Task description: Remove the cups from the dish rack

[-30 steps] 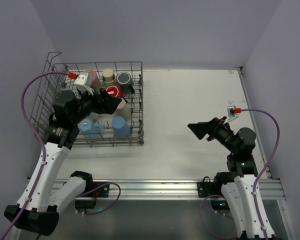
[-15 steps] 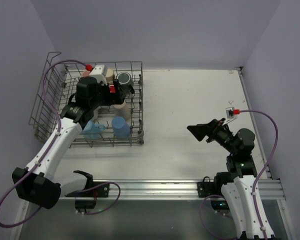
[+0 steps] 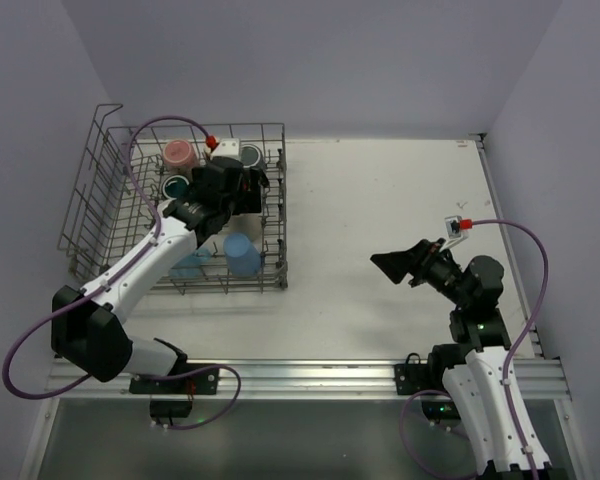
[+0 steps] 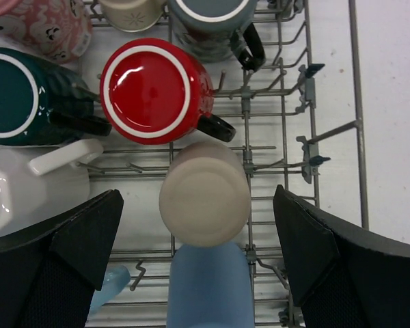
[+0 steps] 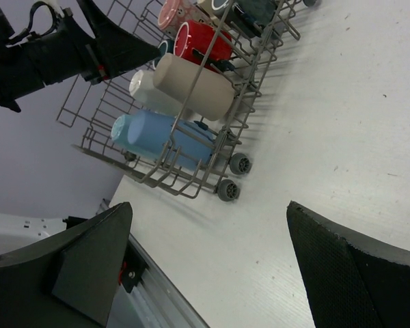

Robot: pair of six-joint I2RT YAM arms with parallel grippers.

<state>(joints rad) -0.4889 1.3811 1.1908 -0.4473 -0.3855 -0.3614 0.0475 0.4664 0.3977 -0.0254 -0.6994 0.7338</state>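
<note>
The grey wire dish rack (image 3: 100, 215) stands at the table's left. My left gripper (image 3: 238, 190) hovers open and empty over its right half. In the left wrist view the gripper (image 4: 199, 236) is above a cream tumbler (image 4: 205, 193) standing upside down, with a light blue tumbler (image 4: 208, 290) just below it. A red mug (image 4: 154, 91), a dark teal mug (image 4: 17, 96), a pink cup (image 4: 44, 24), a grey mug (image 4: 212, 20) and a white mug (image 4: 27, 184) sit upside down around them. My right gripper (image 3: 395, 262) is open and empty over the bare table, far from the rack.
The right wrist view shows the rack (image 5: 191, 184) on small wheels (image 5: 236, 164), with the blue tumbler (image 5: 157, 133) and cream tumbler (image 5: 195, 85) inside. A metal rail (image 3: 310, 375) runs along the near table edge. White tabletop (image 3: 380, 190) lies right of the rack.
My left arm has come down and turned above the rack, uncovering the pink and teal cups. The right arm has barely moved.
</note>
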